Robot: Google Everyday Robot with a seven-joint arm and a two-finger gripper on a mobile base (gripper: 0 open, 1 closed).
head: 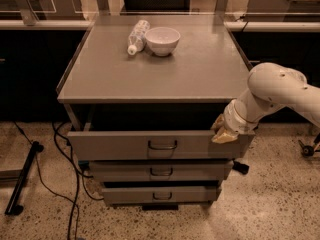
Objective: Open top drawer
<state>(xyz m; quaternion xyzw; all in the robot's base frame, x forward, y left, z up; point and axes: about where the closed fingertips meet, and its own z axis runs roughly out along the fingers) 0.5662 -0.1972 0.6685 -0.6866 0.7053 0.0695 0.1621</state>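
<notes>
The top drawer (pixel 115 145) is the widest grey front, with a dark pull handle (pixel 162 145) at its centre. It stands pulled out from the grey cabinet, with a dark gap showing behind its front. My gripper (pixel 222 132) is at the right end of that front, at its upper edge, on my white arm (pixel 272 91) that comes in from the right. The mid-sized drawer front (pixel 160 171) and the smallest one (pixel 161 194) sit below, stepped back.
A white bowl (pixel 162 40) and a plastic bottle (pixel 138 36) lying on its side rest at the back of the cabinet top (pixel 160 74). Cables (pixel 65 184) and a black bar (pixel 22 179) lie on the speckled floor to the left. Dark counters run behind.
</notes>
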